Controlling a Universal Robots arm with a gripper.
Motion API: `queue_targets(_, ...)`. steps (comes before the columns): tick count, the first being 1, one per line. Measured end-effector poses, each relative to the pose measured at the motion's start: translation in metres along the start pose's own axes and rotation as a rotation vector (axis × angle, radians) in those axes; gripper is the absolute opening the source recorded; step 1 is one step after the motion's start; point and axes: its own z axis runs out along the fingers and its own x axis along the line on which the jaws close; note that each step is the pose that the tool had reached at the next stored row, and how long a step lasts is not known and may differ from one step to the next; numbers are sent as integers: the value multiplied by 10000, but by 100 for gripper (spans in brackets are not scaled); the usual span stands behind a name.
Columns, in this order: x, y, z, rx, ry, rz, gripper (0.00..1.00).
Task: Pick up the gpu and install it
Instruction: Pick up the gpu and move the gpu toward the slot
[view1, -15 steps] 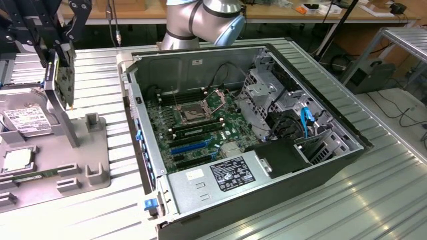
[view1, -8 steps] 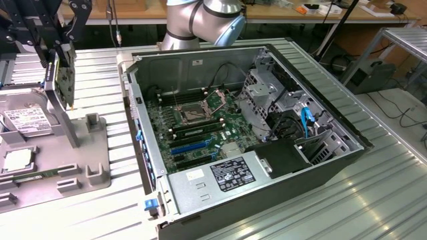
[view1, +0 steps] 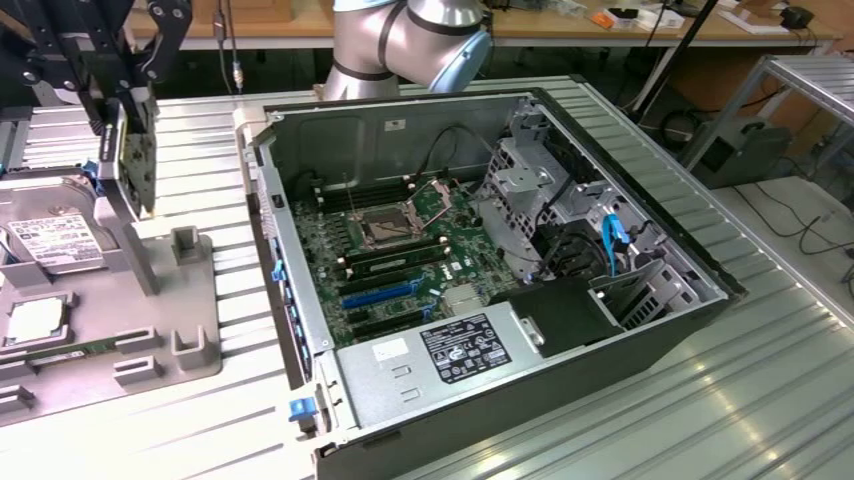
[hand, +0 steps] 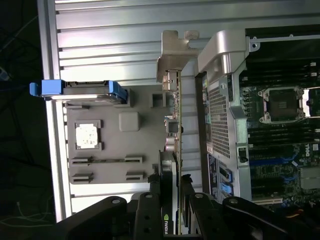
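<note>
The gpu (view1: 134, 165) hangs on edge above the grey holder tray (view1: 174, 300), at the exterior view's left of the open computer case (view1: 667, 230). My gripper (view1: 120, 100) is shut on its upper part. In the wrist view the gpu (hand: 175, 125) appears edge-on, a thin green board with a black shroud, its silver bracket (hand: 175, 55) at the far end. There the gripper (hand: 172, 192) clamps the card from both sides with its black fingers (hand: 147, 215). The motherboard (view1: 387, 250) with its blue slots (view1: 380, 293) lies uncovered inside the case.
A hard drive (view1: 54, 245) and a processor chip (view1: 34, 320) rest on the tray. A grey post (view1: 140, 255) stands on the tray just below the card. Inside the case are a drive cage (view1: 534, 190), cables and a power supply (view1: 441, 350). The table is ribbed metal (view1: 747, 380).
</note>
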Motion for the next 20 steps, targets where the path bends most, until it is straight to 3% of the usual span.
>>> queue_targets(6, -112, 8, 3, 1, 0, 0, 27)
queue_targets(20, -521, 38, 13, 1, 1, 0, 27)
